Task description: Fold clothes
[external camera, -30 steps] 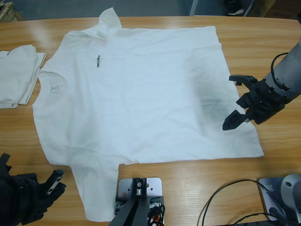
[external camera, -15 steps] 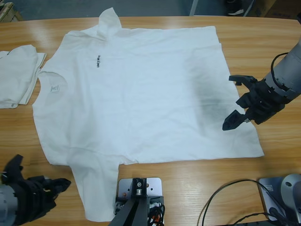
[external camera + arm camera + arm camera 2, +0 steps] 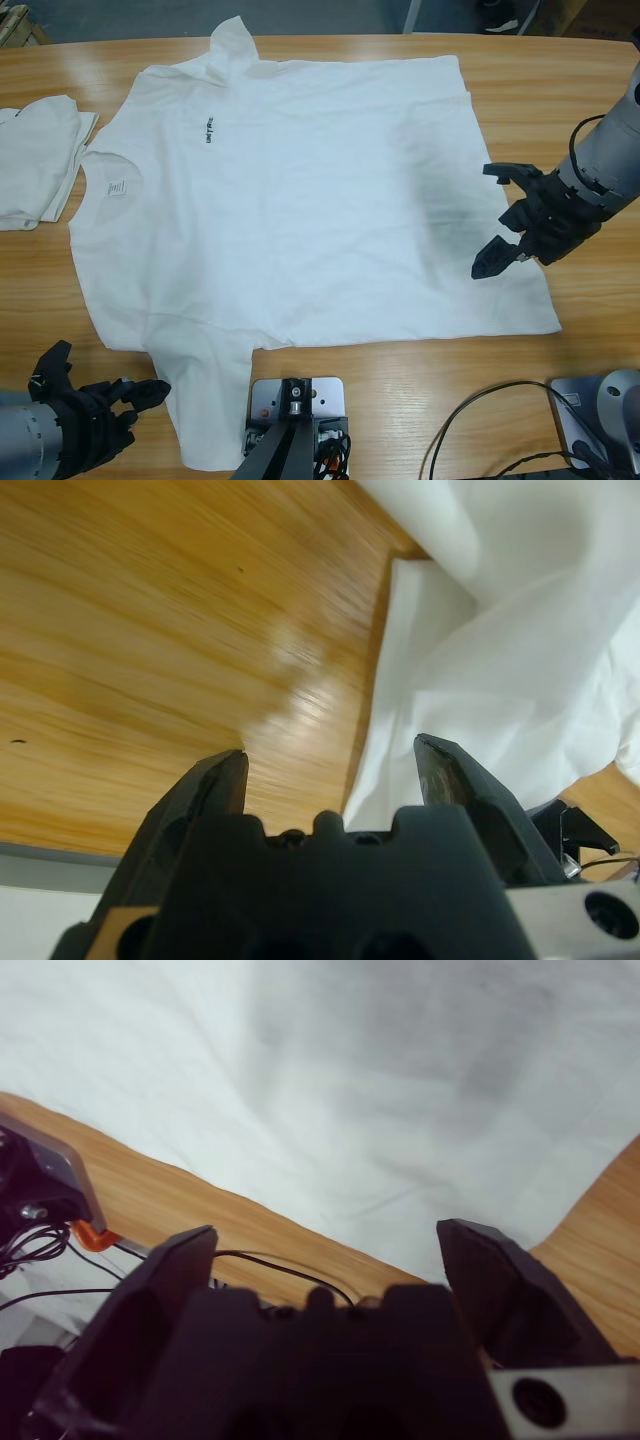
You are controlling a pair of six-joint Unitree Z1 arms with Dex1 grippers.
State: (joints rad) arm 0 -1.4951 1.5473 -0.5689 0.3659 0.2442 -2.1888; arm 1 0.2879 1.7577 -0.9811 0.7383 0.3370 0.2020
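The large white short-sleeved fabric shirt with small black chest lettering (image 3: 300, 200) lies spread flat across the middle of the wooden tabletop (image 3: 580, 70). Over the last second my left jaws (image 3: 105, 395), apart and empty, have advanced from the near left corner toward the shirt's near sleeve. My right jaws (image 3: 508, 222), also apart, remain poised over the hem near the right edge. Judgement: grasping is imminent; folding has not begun.

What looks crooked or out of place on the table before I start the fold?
Nothing is damaged or spilled. The spread white shirt lies mostly flat, but its far sleeve is bunched up at the table's far edge. A second white shirt sits folded at the side, apart. Both grippers, left and right, are open and empty.
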